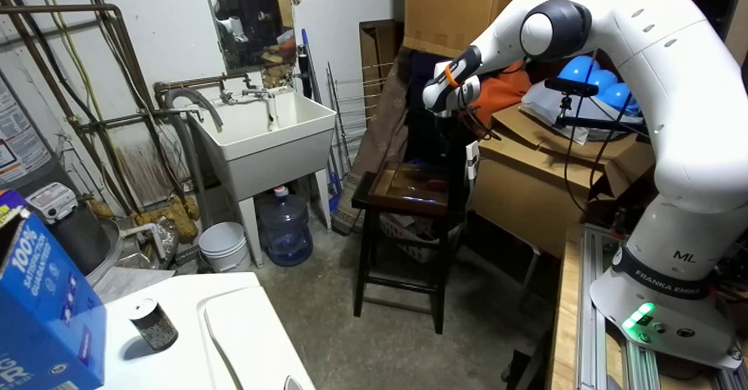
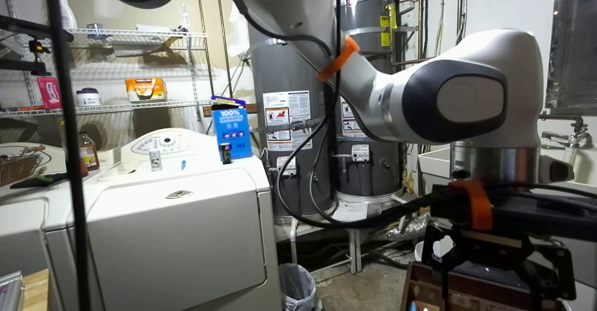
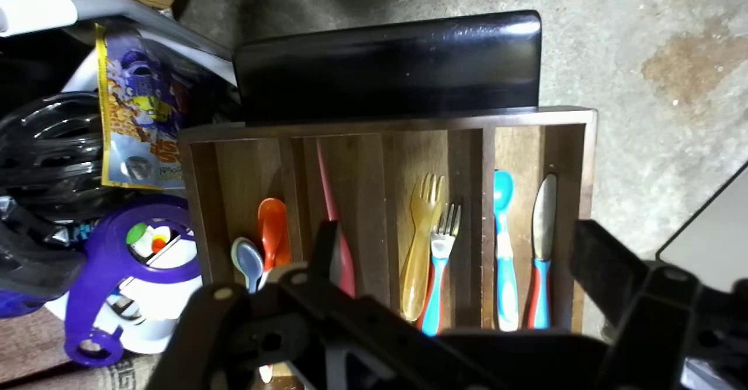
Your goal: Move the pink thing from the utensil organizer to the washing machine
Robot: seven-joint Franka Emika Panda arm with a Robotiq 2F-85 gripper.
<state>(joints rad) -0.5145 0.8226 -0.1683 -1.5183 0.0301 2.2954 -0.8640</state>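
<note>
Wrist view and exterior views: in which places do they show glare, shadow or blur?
Wrist view: bright glare at one corner of the black stool, and the gripper looks dark and out of focus; in an exterior view, the dark can throws a shadow on the washing machine.
</note>
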